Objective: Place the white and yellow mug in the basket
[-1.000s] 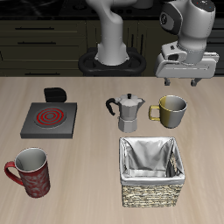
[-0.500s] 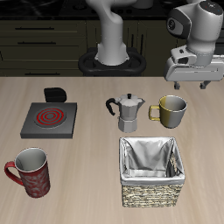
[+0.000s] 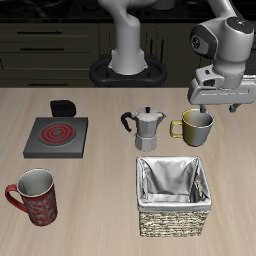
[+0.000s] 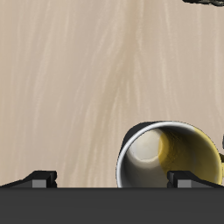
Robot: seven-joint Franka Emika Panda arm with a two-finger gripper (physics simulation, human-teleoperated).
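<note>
The white and yellow mug (image 3: 196, 126) stands upright on the table beside the silver moka pot (image 3: 147, 127), its yellow handle toward the pot. It also shows in the wrist view (image 4: 169, 156), seen from above with its yellowish inside. My gripper (image 3: 219, 103) hangs open and empty above and a little behind the mug, apart from it. Its fingertips (image 4: 42, 179) show at the edge of the wrist view. The wicker basket (image 3: 174, 195) with its white-grey lining sits nearer the table's front edge than the mug, and nothing is in it.
A red patterned mug (image 3: 35, 196) stands near the front edge. A flat stove burner (image 3: 57, 136) with a red coil lies farther back, with a small black box (image 3: 64, 106) behind it. The robot base (image 3: 127, 68) is at the table's back.
My gripper has moved a little sideways and come down toward the table. The mug, pot and basket have not moved.
</note>
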